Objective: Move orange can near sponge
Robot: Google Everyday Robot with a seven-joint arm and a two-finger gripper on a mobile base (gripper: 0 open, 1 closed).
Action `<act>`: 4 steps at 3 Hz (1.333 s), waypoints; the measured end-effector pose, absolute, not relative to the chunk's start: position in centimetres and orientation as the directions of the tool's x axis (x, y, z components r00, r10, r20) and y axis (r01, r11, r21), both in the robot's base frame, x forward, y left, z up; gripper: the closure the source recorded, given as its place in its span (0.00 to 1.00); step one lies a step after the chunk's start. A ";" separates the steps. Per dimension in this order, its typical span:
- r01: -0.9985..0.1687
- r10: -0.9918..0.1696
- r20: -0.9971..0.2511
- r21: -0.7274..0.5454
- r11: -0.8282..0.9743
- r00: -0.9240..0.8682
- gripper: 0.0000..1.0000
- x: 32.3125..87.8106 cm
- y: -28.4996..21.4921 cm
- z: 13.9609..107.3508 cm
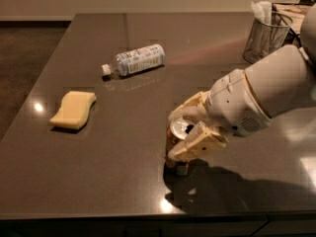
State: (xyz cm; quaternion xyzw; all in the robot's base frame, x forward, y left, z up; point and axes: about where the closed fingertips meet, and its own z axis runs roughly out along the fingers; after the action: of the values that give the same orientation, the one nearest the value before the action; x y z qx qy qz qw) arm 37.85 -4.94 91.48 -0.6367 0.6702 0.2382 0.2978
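The orange can [178,128] stands upright on the dark table near the front edge, right of centre; its silver top shows between my fingers. My gripper [186,130] reaches in from the right. One pale finger [186,110] lies behind the can and the other [197,145] in front, both closing in on its sides. The pale yellow sponge [74,110] lies flat at the left of the table, well apart from the can.
A clear plastic bottle [136,60] with a white cap lies on its side at the back, between sponge and can. A wire mesh cup [266,36] holding white paper stands at the back right. The table's front edge [148,215] is close to the can.
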 end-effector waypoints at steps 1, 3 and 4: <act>-0.994 -0.704 -0.710 -0.075 0.080 -0.003 0.94 38.6 -3.6 93.6; -0.993 -0.695 -0.717 -0.111 0.037 0.054 1.00 43.9 3.2 97.0; -0.993 -0.690 -0.719 -0.115 0.005 0.080 1.00 46.9 6.8 97.4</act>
State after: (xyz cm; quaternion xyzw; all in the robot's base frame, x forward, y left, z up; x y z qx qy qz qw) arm 46.86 6.75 97.36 -0.6631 0.6346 0.2398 0.3162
